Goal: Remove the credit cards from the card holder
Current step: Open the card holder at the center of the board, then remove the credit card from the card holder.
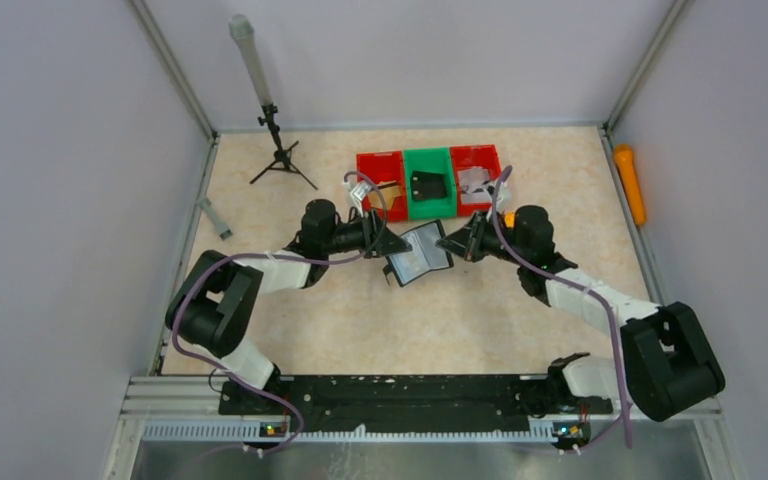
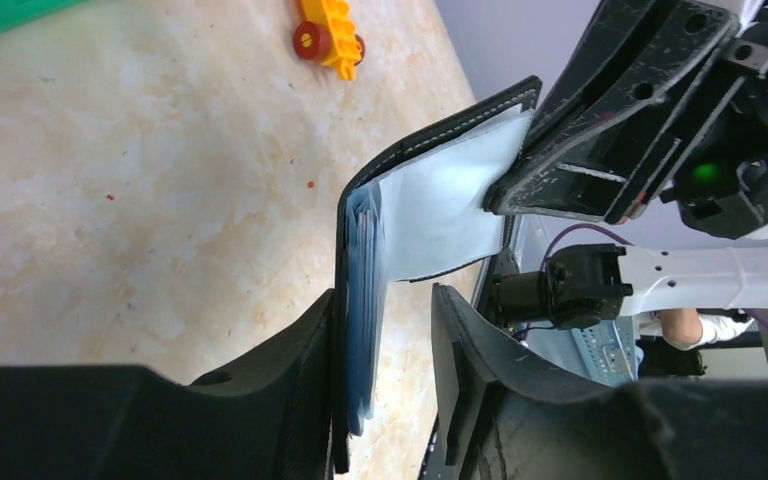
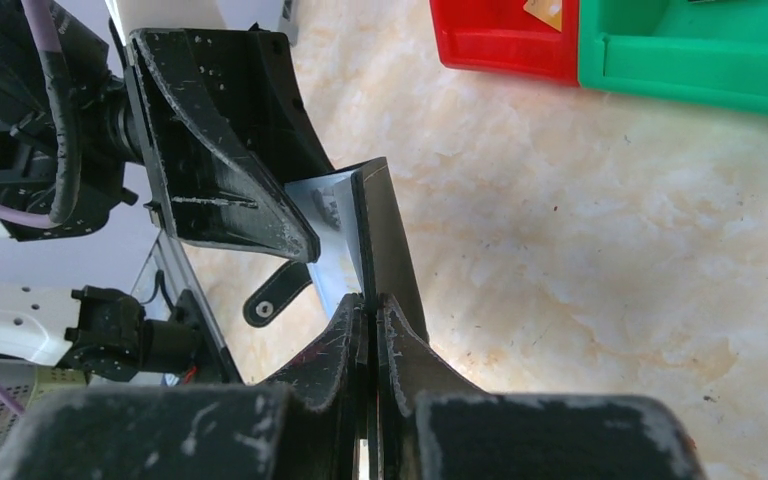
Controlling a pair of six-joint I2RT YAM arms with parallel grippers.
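Beige marbled desk point(image 1: 520, 310) carried two red bins point(image 1: 378, 165) and one green bin point(image 1: 428, 153). One open card holder point(image 1: 418, 255) was held mid-desk, near the bins; right fingers point(image 3: 335, 350) pinched one flap, left fingers point(image 2: 290, 370) spread astride the other.

Both arms reach out from their bases and bend inward, so the two wrists face each other over the middle of the table. The left arm point(image 1: 260, 272) lies low with its forearm about level. The left gripper point(image 1: 396, 243) points right with its jaws apart: one finger point(image 2: 290, 395) lies against a flap of the card holder point(image 1: 420, 256), the other stands clear. The right arm point(image 1: 588, 293) angles in from the other side. The right gripper point(image 1: 450, 243) is pinched tight on the opposite flap.
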